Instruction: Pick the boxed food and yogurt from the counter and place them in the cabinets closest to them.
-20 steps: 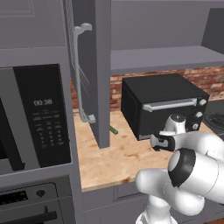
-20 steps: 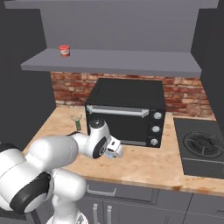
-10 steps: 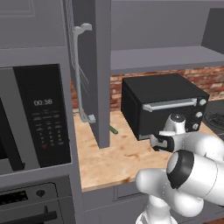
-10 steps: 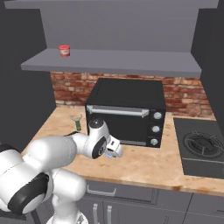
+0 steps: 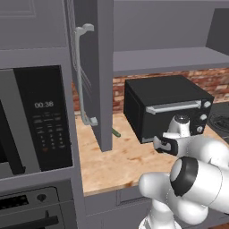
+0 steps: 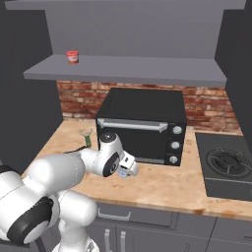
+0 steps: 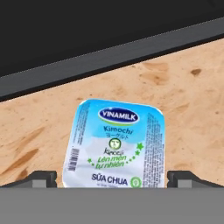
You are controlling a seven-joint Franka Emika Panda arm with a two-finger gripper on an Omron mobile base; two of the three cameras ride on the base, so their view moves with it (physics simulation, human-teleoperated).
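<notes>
The yogurt (image 7: 116, 144), a small white cup with a pale blue printed lid, stands on the tan wood counter (image 7: 188, 100) just in front of a black toaster oven. My gripper (image 7: 113, 177) hangs open over the cup, with one dark fingertip (image 7: 42, 177) on each side of it and no contact. In the right base view the gripper (image 6: 126, 169) is low above the counter (image 6: 162, 184) at the oven's front left corner. It sits there in the left base view too (image 5: 163, 144). The grey upper cabinets (image 6: 147, 74) stand open above. The boxed food is out of view.
The black toaster oven (image 6: 142, 125) fills the counter behind the hand. A small red item (image 6: 72, 56) sits on the cabinet shelf. An open cabinet door with a long handle (image 5: 80, 76) hangs left of the oven, beside a microwave (image 5: 40, 120). A stove burner (image 6: 229, 165) lies right.
</notes>
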